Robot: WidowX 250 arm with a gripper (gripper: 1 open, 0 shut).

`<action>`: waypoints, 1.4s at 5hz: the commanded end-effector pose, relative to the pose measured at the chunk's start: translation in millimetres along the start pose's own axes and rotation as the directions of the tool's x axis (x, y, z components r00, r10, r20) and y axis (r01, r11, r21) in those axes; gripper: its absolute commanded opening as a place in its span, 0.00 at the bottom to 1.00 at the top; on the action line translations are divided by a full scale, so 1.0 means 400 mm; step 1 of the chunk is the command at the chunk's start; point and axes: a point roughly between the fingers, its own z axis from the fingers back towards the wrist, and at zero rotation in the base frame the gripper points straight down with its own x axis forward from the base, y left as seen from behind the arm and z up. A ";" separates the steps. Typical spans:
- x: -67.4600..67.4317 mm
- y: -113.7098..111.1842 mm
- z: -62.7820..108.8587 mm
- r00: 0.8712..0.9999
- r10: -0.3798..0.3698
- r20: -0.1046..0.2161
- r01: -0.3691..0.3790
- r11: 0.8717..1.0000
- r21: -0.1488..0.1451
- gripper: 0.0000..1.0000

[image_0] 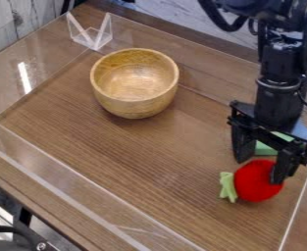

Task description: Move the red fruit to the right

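Note:
The red fruit [258,183], small and round with a green leafy end [228,185] pointing left, lies on the wooden table near the front right corner. My gripper [269,167] points down just above and behind it. Its two dark fingers [241,145] are spread wide on either side of the fruit's top, so it is open and not gripping the fruit. A flat green block [263,148] shows partly between the fingers, behind the fruit.
A wooden bowl [134,82] stands at the middle left of the table. Clear acrylic walls [38,167] run around the table, with the right wall [300,211] close to the fruit. A clear folded stand [87,32] sits at the back left.

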 end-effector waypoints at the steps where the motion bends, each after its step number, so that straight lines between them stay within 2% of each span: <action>1: 0.004 -0.006 0.016 0.999 -0.024 0.024 0.023 1.000 0.018 1.00; 2: -0.005 0.000 0.072 0.997 -0.001 0.083 -0.001 1.000 0.029 1.00; 3: -0.019 0.026 0.155 0.985 0.047 0.166 -0.055 0.997 0.047 1.00; 4: -0.030 0.049 0.232 0.968 0.092 0.233 -0.103 0.994 0.033 1.00; 5: -0.048 0.101 0.285 0.946 0.149 0.289 -0.165 0.986 0.034 1.00; 6: -0.069 0.170 0.315 0.920 0.216 0.328 -0.240 0.970 0.034 1.00; 7: -0.075 0.204 0.315 0.897 0.238 0.373 -0.266 0.964 0.023 1.00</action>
